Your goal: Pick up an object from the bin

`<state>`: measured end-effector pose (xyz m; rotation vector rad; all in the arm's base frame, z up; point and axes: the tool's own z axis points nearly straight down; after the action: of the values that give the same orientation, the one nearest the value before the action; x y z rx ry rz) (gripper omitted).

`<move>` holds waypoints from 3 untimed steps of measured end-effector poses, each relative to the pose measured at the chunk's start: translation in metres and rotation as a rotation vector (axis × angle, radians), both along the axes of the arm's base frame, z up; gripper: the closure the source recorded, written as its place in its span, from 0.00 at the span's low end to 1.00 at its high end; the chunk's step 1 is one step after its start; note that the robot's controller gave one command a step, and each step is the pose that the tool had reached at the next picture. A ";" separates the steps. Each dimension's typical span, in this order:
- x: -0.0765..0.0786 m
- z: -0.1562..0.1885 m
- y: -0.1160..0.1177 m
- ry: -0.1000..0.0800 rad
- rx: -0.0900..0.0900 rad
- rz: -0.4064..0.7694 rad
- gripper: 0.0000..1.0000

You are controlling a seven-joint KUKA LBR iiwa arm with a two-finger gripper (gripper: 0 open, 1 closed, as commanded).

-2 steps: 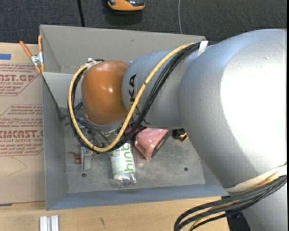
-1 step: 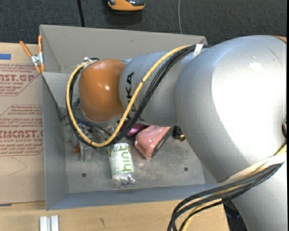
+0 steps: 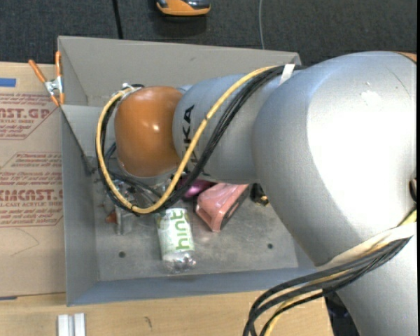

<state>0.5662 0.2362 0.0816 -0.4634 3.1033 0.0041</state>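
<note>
As the arm (image 3: pixel 322 159) is reaching into the bin (image 3: pixel 80 257), its pincer (image 3: pixel 119 205) is hanging left of a white "hint" bottle (image 3: pixel 173 238). Whether clenched, I cannot tell.

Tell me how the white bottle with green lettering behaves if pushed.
Lying on its side, the bottle will probably roll if nudged. Its smooth round body may slip when grasped. The pink block beside it could stop it.

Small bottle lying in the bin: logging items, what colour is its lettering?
Green, on the white plastic bottle; camera view.
</note>
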 end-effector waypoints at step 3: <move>-0.005 0.176 -0.027 0.003 -0.003 0.015 1.00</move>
<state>0.5616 0.2089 0.2575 -0.4872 3.1033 0.0005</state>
